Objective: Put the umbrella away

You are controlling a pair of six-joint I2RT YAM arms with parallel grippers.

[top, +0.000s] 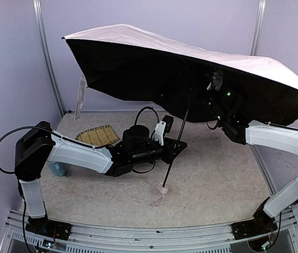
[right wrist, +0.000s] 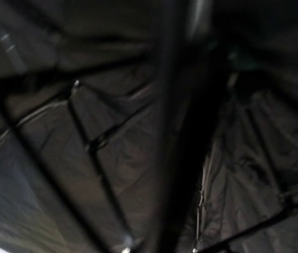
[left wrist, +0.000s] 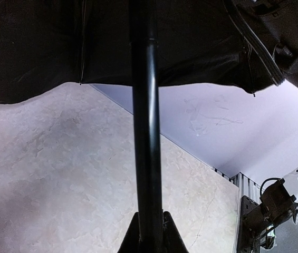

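The open folding umbrella [top: 138,37] is pale pink on its outer fabric and black on its inner lining, with a thin black shaft [left wrist: 146,132] and a small pale pink handle [top: 164,188]. The flat woven bamboo tray [top: 98,136] is straw-tan with fine ribbed stripes. The table top [top: 217,179] is beige with faint marbled veining. The left arm [top: 80,153] and right arm [top: 275,138] are white with black joints
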